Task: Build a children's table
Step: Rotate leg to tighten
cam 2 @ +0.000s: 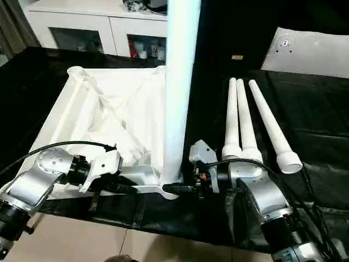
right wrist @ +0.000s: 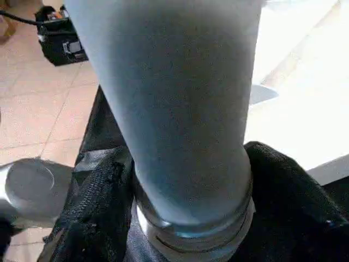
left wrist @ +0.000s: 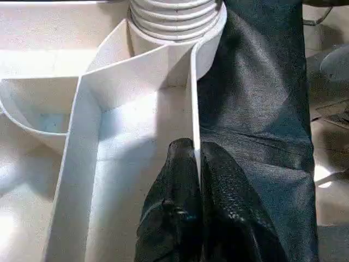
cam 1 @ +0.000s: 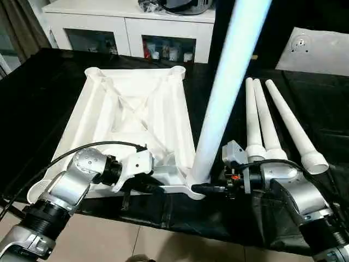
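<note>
- Left eye view: your tabletop (cam 1: 136,117) lies ribbed side up on the black bench (cam 1: 38,93); one leg (cam 1: 226,93) stands in its near corner socket, three legs (cam 1: 267,123) lie beside.
- Left wrist view: your left hand (left wrist: 197,155) pinches the tabletop's rim.
- Right wrist view: your right hand (right wrist: 191,164) straddles the upright leg's base; grip unclear.

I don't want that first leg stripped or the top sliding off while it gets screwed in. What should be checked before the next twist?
1. Left fingers pinch the tabletop rim: ok.
2. Leg stands upright in the near corner socket: ok.
3. Leg threads fully seated: not ok, ridges show above the socket.
4. Right fingers either side of the leg base: ok; firm grip: cannot tell.
5. Three spare legs lie clear on the right: ok.
</note>
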Available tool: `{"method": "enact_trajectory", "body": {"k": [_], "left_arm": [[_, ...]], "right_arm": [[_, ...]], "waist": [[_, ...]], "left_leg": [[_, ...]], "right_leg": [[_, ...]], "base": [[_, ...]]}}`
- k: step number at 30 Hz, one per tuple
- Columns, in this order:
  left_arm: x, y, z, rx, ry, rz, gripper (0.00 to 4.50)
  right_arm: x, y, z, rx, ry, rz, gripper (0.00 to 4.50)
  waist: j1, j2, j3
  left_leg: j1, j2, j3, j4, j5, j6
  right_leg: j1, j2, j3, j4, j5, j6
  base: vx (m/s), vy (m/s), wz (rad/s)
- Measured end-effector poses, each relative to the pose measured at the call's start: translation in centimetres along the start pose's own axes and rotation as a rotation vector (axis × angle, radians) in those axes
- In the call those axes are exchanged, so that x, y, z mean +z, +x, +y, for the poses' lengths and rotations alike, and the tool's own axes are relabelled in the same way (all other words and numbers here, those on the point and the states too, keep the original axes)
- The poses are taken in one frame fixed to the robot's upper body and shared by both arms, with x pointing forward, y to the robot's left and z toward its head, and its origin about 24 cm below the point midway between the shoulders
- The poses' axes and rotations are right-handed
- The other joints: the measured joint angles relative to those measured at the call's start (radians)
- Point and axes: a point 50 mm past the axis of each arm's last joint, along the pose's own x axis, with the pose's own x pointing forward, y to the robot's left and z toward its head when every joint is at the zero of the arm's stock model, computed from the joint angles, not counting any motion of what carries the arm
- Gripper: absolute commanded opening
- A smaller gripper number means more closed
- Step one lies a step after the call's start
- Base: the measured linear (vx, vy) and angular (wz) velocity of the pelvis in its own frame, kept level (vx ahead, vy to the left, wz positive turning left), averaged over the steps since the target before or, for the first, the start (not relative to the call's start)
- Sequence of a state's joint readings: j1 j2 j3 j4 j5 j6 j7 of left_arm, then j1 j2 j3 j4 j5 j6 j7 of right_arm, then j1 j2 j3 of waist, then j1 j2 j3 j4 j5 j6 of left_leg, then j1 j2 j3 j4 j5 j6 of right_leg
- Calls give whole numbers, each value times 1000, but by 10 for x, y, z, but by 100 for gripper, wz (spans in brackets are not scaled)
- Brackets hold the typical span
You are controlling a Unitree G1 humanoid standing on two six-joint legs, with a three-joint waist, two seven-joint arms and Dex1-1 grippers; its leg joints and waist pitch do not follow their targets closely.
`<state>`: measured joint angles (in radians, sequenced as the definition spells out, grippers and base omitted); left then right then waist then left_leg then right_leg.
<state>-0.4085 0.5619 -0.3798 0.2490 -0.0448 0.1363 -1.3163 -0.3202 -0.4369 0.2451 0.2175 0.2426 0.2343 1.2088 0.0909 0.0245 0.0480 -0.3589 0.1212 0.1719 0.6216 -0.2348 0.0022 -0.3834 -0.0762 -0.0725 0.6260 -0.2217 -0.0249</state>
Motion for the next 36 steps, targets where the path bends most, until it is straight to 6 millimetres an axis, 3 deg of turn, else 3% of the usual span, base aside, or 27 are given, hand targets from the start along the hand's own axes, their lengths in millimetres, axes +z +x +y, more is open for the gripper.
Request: {"method": "enact_trajectory", "body": {"k": [11, 14, 16, 19, 22, 27, 28, 36], "left_arm": [[-3, 6, -4, 43, -92, -48, 0], [-3, 14, -2, 159, -184, -86, 0], [0, 26, -2, 236, -246, -127, 0], [7, 37, 1, 318, -289, -143, 0], [20, 54, 4, 444, -369, -181, 0], [38, 73, 8, 584, -418, -197, 0], [41, 75, 9, 595, -412, -194, 0], [40, 67, 11, 599, -363, -172, 0]], "right_arm": [[-10, 5, 10, -75, 72, -68, 272], [-14, 13, 6, -271, 117, -122, 272], [-14, 18, 1, -424, 149, -145, 272], [-14, 22, -4, -554, 202, -167, 272], [-9, 32, -12, -760, 279, -215, 272], [-1, 39, -26, -941, 312, -218, 272], [0, 39, -27, -955, 312, -223, 341], [1, 39, -20, -910, 280, -258, 391]], "waist": [[-1, 7, -4], [-12, 11, -4], [-34, 14, -4], [-47, 18, -2], [-58, 21, -2], [-59, 21, -2], [-57, 21, -2], [-57, 22, -2]], "left_leg": [[4, 0, 0, 0, -3, -6], [10, 0, 1, -1, -2, -8], [15, 0, 1, -1, -1, -10], [20, 0, 1, -2, 0, -11], [18, 0, 1, -4, 0, -11], [9, -1, 2, -7, -1, -9], [8, -1, 2, -8, -2, -8], [3, -1, 1, -16, 0, -4]], "right_leg": [[4, 0, 1, -1, 0, -1], [12, 0, 2, -1, 1, -1], [15, 0, 2, -3, -4, 6], [18, 0, 3, -6, -4, 6], [18, 1, 3, -10, -3, 6], [17, 1, 3, -16, 1, -1], [16, 1, 3, -15, 2, -1], [8, 2, 2, -15, 0, 1]], "base": [[0, 0, 0], [0, 0, 0], [0, 0, 0], [0, 0, 0], [0, 0, 0], [0, 0, 0], [0, 0, 0], [0, 0, 0]]}}
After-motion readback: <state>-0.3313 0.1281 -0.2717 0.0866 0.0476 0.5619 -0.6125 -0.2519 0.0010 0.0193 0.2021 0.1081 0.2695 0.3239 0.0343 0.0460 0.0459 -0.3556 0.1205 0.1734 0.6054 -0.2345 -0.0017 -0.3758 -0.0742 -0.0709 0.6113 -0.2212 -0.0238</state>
